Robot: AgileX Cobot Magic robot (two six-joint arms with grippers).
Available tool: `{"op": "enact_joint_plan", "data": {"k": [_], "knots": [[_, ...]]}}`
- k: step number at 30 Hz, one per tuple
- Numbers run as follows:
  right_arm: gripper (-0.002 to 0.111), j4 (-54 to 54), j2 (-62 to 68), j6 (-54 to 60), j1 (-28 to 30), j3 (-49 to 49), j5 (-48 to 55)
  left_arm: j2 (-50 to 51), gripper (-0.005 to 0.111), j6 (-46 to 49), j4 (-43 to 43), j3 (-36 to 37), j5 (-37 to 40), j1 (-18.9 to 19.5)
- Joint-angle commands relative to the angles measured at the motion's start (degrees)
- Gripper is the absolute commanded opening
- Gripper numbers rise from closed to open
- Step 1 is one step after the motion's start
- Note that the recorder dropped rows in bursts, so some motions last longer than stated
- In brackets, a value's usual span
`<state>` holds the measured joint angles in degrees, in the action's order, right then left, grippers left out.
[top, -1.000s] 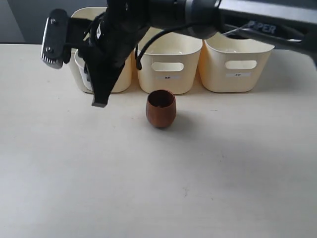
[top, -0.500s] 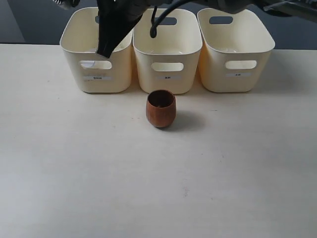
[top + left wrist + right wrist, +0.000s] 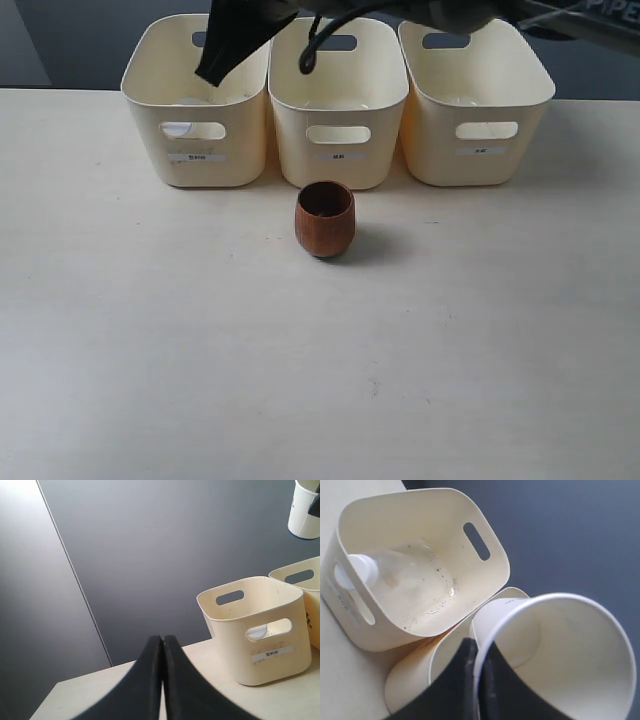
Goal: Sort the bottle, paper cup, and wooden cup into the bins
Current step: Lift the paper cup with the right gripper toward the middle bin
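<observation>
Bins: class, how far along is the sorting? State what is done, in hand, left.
Done: the bottle lies in the left bin. In hand: the right fingers pinch the paper cup by its rim above the bins. Left: the wooden cup stands on the table, unsorted.

A row of cream plastic tubs with rounded corners [image 3: 340, 100] runs across the top of the exterior frame, at the back of the pale flat table [image 3: 180, 380]: left tub [image 3: 145, 95], middle tub [image 3: 340, 165], right tub [image 3: 480, 170], side by side. Frame centre now: the small rounded reddish-brown wooden cup [image 3: 324, 220] stands upright on the table, just before the middle tub. The small clear plastic bottle with a white cap [image 3: 402, 580] lies on its side inside the left tub. Top edge, left of centre, the right gripper [image 3: 215, 70] hangs over the tubs, the wall of the white tapered paper cup [image 3: 560, 650] between its fingers.
</observation>
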<state>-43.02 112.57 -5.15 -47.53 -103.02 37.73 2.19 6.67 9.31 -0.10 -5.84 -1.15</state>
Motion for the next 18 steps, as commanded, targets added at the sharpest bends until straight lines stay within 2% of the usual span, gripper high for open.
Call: {"op": "enact_joint_plan", "data": {"k": [1, 8, 18], "knots": [[-0.001, -4.5, 2.5, -5.4, 0.2, -0.1, 0.0, -0.1, 0.000, -0.1, 0.0, 0.1, -0.3, -0.1], [-0.001, -20.1, 6.7, -22.6, 0.2, -0.1, 2.2, -0.1, 0.000, -0.1, 0.0, 0.1, -0.3, -0.1], [-0.001, -22.4, 8.0, -23.0, 0.2, -0.1, 3.9, -0.1, 0.000, -0.1, 0.0, 0.1, -0.3, -0.1]]}}
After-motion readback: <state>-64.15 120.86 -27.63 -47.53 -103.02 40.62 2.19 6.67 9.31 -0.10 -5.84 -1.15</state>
